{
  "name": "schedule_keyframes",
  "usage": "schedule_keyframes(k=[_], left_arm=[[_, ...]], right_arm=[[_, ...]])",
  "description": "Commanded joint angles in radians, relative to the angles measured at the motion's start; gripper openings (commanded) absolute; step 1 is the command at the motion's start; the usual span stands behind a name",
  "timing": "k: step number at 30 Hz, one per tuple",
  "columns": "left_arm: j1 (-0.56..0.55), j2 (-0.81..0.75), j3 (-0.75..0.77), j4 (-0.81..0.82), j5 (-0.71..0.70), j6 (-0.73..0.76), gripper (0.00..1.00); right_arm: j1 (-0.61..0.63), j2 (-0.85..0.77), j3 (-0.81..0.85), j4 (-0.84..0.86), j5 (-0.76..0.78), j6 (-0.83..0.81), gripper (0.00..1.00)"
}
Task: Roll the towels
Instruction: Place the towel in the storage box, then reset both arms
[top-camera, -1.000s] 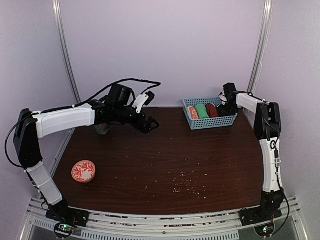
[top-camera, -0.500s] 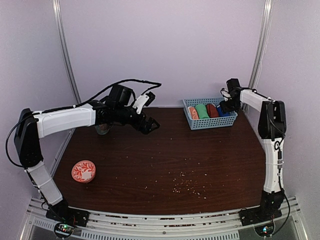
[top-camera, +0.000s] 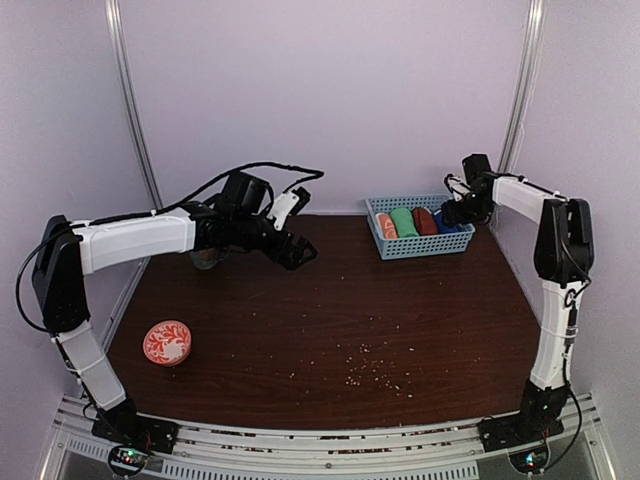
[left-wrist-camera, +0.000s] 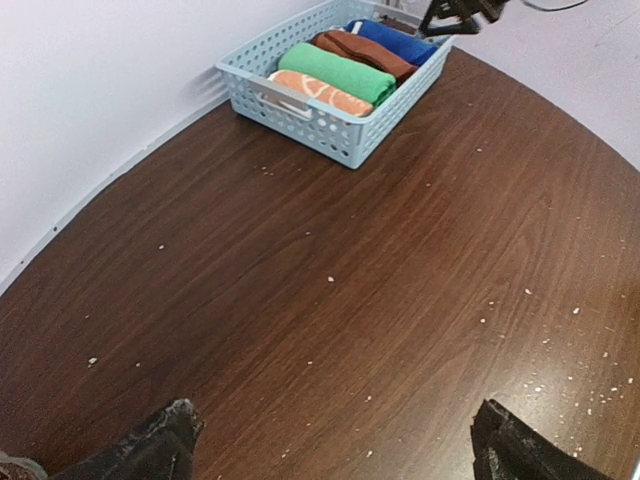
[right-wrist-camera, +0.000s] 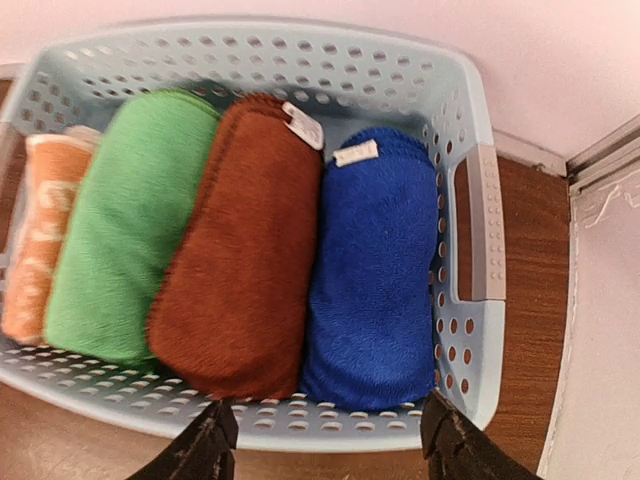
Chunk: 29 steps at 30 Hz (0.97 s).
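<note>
Both towels lie rolled, side by side, in the pale blue basket (right-wrist-camera: 478, 225) at the back right of the table. The rust-brown towel (right-wrist-camera: 235, 275) is left of the royal blue towel (right-wrist-camera: 375, 275). From above, the brown towel (top-camera: 425, 220) and a sliver of the blue one (top-camera: 441, 222) show in the basket (top-camera: 425, 245). My right gripper (right-wrist-camera: 328, 440) hovers open over the basket's right end, above the blue roll, holding nothing. My left gripper (left-wrist-camera: 338, 440) hangs open and empty over bare table at the back left (top-camera: 298, 250), far from the basket (left-wrist-camera: 300, 105).
A green rolled towel (right-wrist-camera: 125, 230) and an orange-and-white one (right-wrist-camera: 40, 235) fill the basket's left side. A red patterned bowl (top-camera: 167, 342) sits front left. A glass (top-camera: 205, 260) stands under the left arm. Crumbs (top-camera: 370, 372) dot the table. Walls close in behind and right.
My right gripper has risen but stays over the basket's right end, its jaws a little wider. The left arm has barely shifted.
</note>
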Motion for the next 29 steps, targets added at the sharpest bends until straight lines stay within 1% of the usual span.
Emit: schedule_keyframes(k=[1,5,8,9,10,11,12,14,16,18,20,22,24,29], left_arm=[[0.006,-0.028,0.019,0.000,-0.202,0.046,0.98],[0.044,-0.063,0.040,-0.010,-0.316,0.049,0.98],[0.056,-0.080,0.090,-0.029,-0.367,0.052,0.98],[0.058,-0.085,0.116,-0.038,-0.382,0.058,0.98],[0.060,-0.088,0.155,-0.048,-0.399,0.062,0.98],[0.060,-0.092,0.174,-0.056,-0.410,0.066,0.98],[0.060,-0.097,0.199,-0.061,-0.431,0.067,0.98],[0.060,-0.117,0.228,-0.050,-0.493,0.065,0.98],[0.060,-0.148,0.224,-0.020,-0.546,0.061,0.98],[0.060,-0.179,0.196,0.014,-0.607,0.035,0.98],[0.060,-0.212,0.155,0.053,-0.650,0.006,0.98],[0.060,-0.244,0.113,0.087,-0.648,0.008,0.98],[0.061,-0.267,0.079,0.105,-0.649,0.011,0.98],[0.061,-0.290,0.033,0.098,-0.645,0.021,0.98]], right_arm=[[-0.007,-0.255,-0.112,0.097,-0.179,0.021,0.64],[-0.007,-0.493,-0.287,0.241,-0.280,0.040,0.65],[-0.007,-0.640,-0.384,0.299,-0.306,0.049,0.69],[-0.008,-0.679,-0.401,0.302,-0.311,0.054,0.73],[-0.008,-0.727,-0.423,0.304,-0.317,0.059,0.80],[-0.008,-0.762,-0.438,0.321,-0.311,0.083,0.95],[-0.008,-0.801,-0.475,0.343,-0.291,0.124,0.99],[-0.008,-0.872,-0.519,0.378,-0.245,0.183,1.00],[-0.008,-0.943,-0.551,0.403,-0.220,0.204,1.00],[-0.008,-1.010,-0.575,0.421,-0.182,0.217,1.00],[-0.008,-1.034,-0.569,0.401,-0.167,0.218,1.00],[-0.008,-1.042,-0.583,0.385,-0.160,0.220,1.00],[-0.008,-1.050,-0.627,0.407,-0.159,0.225,1.00],[-0.008,-1.041,-0.687,0.433,-0.177,0.246,1.00]])
